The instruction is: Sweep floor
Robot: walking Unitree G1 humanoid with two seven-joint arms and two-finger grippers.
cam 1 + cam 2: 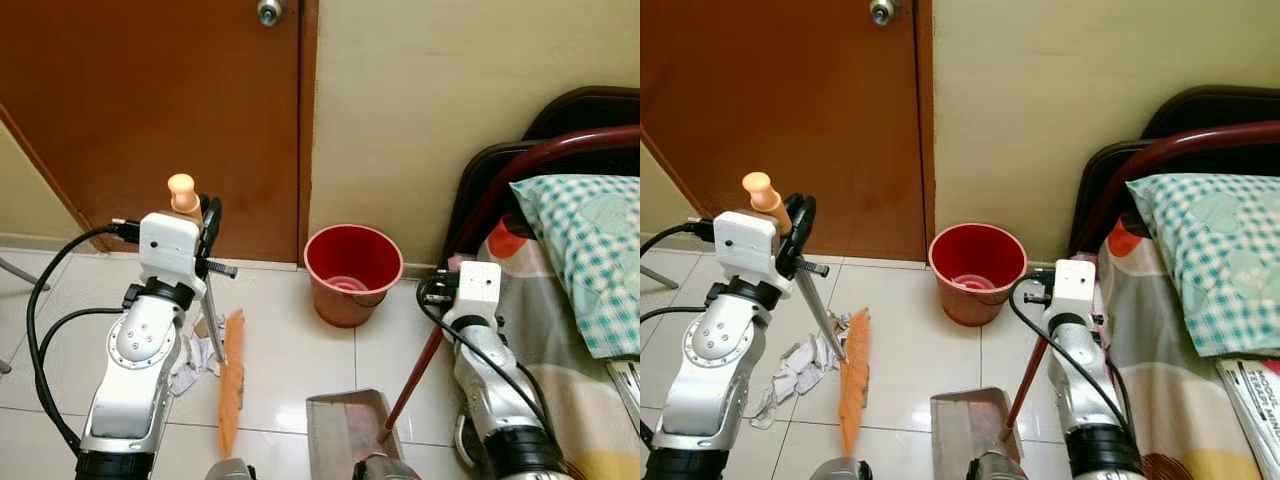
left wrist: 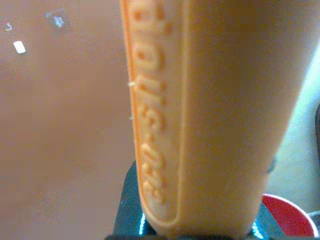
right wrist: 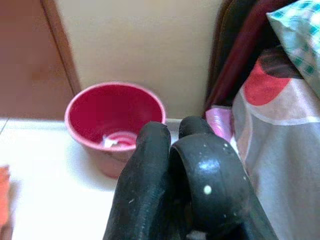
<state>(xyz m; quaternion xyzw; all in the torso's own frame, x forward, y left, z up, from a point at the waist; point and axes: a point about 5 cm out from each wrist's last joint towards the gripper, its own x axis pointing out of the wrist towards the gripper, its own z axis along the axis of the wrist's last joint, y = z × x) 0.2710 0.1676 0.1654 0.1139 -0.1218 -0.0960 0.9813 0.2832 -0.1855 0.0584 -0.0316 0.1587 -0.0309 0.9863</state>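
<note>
A brown wooden door (image 1: 150, 120) stood shut in a cream wall (image 1: 420, 110), and everything else is placed here against the red bucket (image 1: 352, 272) that sat on the pale tiled floor (image 1: 290, 350) at the foot of that wall, just to the right of the door's frame. To the right of the bucket lay a bed (image 1: 560, 330) with a dark red curved frame, a patterned sheet and a green checked pillow (image 1: 585, 250). Left of the bucket the left claw (image 1: 792, 232) was raised in front of the door and clenched on the peach handle top of the broom (image 1: 231, 375), whose thin metal shaft slanted down to an orange brush head resting on the tiles; in the left wrist view that handle (image 2: 210, 120) showed as a wide orange band with raised lettering. Crumpled white paper scraps (image 1: 800, 368) lay on the floor touching the brush head, on its side away from the bucket. In front of the bucket, nearer the robot, a grey dustpan (image 1: 345, 425) lay flat on the tiles, its dark red pole rising toward the right claw (image 3: 180, 150), which was between bucket and bed with its black fingers (image 3: 145, 170) clamped together around the top of that pole.
</note>
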